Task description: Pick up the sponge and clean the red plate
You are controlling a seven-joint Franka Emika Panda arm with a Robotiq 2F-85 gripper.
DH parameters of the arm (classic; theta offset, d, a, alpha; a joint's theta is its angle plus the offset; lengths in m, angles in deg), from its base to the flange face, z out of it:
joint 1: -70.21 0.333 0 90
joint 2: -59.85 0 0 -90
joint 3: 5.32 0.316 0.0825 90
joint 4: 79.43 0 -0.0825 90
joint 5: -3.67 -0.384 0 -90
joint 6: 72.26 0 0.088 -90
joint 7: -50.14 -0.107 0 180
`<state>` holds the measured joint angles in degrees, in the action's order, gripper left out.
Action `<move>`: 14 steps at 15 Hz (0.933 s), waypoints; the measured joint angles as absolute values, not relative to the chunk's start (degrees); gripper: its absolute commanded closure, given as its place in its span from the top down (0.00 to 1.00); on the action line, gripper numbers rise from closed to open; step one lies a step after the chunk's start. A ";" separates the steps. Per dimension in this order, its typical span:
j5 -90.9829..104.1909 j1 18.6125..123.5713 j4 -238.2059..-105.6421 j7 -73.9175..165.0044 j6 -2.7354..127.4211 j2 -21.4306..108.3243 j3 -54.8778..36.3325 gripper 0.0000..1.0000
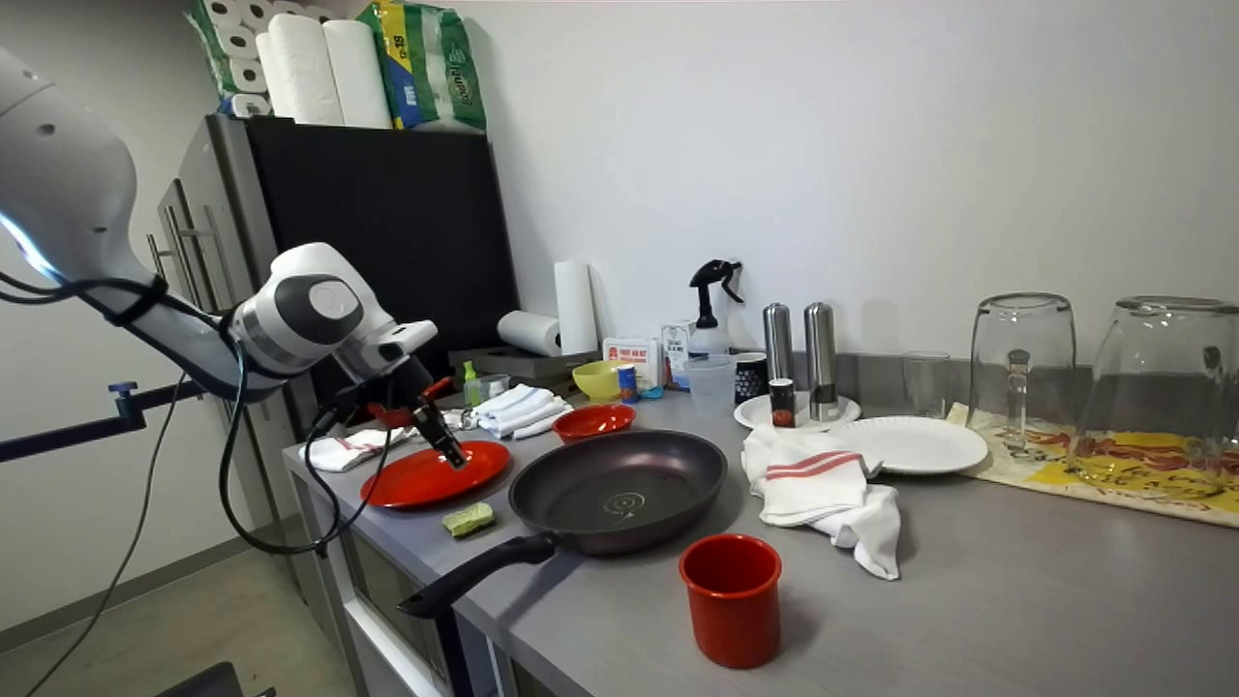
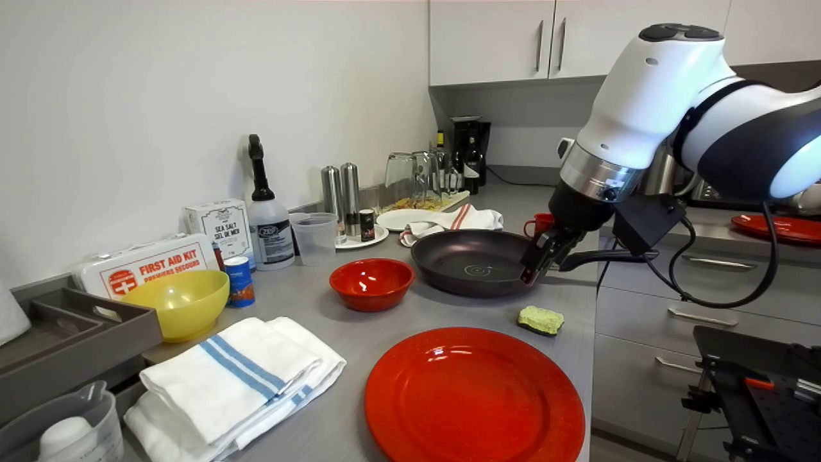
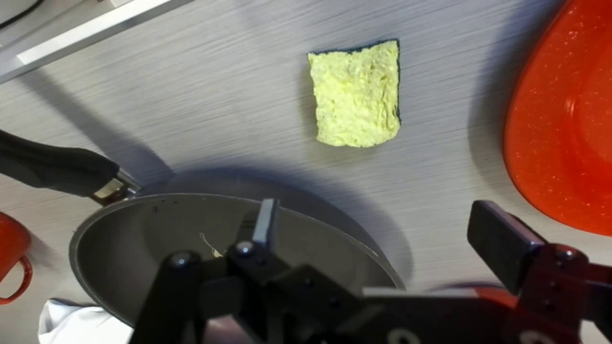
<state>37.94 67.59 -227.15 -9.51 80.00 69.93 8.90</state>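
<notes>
The yellow sponge with a dark underside lies flat on the counter in both exterior views [image 1: 468,520] [image 2: 541,319] and at the top middle of the wrist view [image 3: 356,95]. The glossy red plate [image 1: 436,474] lies beside it, large at the front of an exterior view [image 2: 474,398] and at the right edge of the wrist view [image 3: 569,129]. My gripper [image 3: 380,231] is open and empty, its two fingers wide apart. It hangs above the counter, apart from the sponge; the exterior views [image 1: 447,447] [image 2: 533,266] show it pointing down.
A black frying pan [image 1: 619,494] sits close to the sponge, its handle [image 3: 57,165] reaching over the counter's front edge. A small red bowl [image 2: 372,285], a red cup [image 1: 733,605], folded towels [image 2: 237,378] and a white towel [image 1: 823,484] stand around it.
</notes>
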 measured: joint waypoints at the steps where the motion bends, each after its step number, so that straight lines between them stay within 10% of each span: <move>1: 37.94 67.56 -227.17 -9.53 80.18 69.70 8.90 1.00; 14: 35.39 66.67 -227.50 -9.36 83.72 61.43 7.39 1.00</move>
